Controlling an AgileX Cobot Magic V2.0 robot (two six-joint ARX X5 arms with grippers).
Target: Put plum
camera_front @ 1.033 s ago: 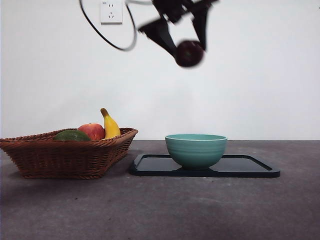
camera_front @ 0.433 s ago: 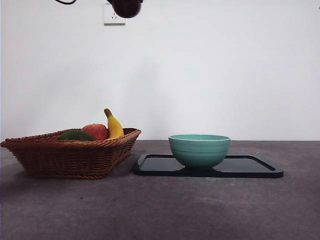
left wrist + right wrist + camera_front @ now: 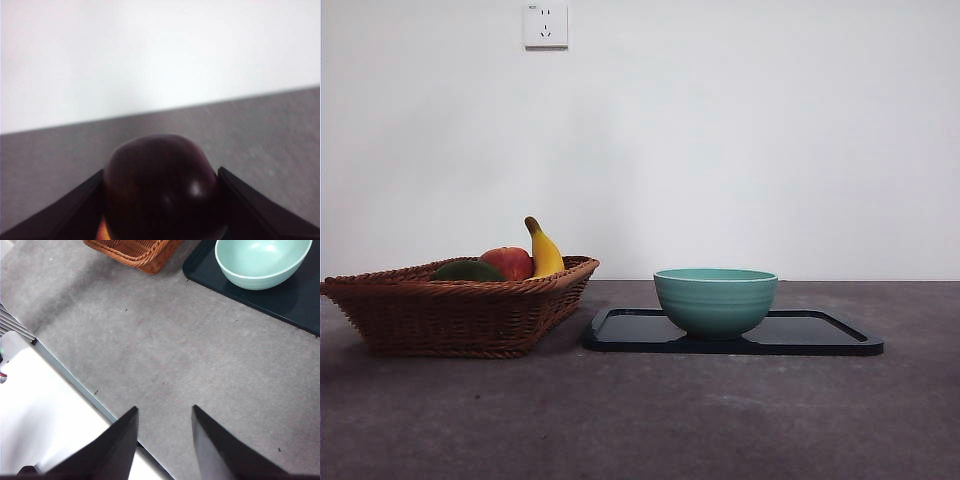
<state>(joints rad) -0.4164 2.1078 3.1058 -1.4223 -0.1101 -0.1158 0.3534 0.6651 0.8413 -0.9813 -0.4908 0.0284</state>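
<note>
In the front view, a wicker basket [image 3: 460,305] sat on the grey tabletop [image 3: 640,420], holding a red apple [image 3: 507,262], a banana [image 3: 543,250] and a dark green fruit [image 3: 468,271]. Just beside it, a teal bowl [image 3: 715,300] stood on a black tray [image 3: 820,335]. Neither arm showed there.

In the left wrist view, the left hand [image 3: 161,200] gripped the plum [image 3: 162,187] between its two jaws, above the tabletop with the white wall beyond.

In the right wrist view, the right hand [image 3: 164,442] hung above bare tabletop near its edge, its jaws apart and holding nothing, with the basket and the bowl on the tray farther off.
</note>
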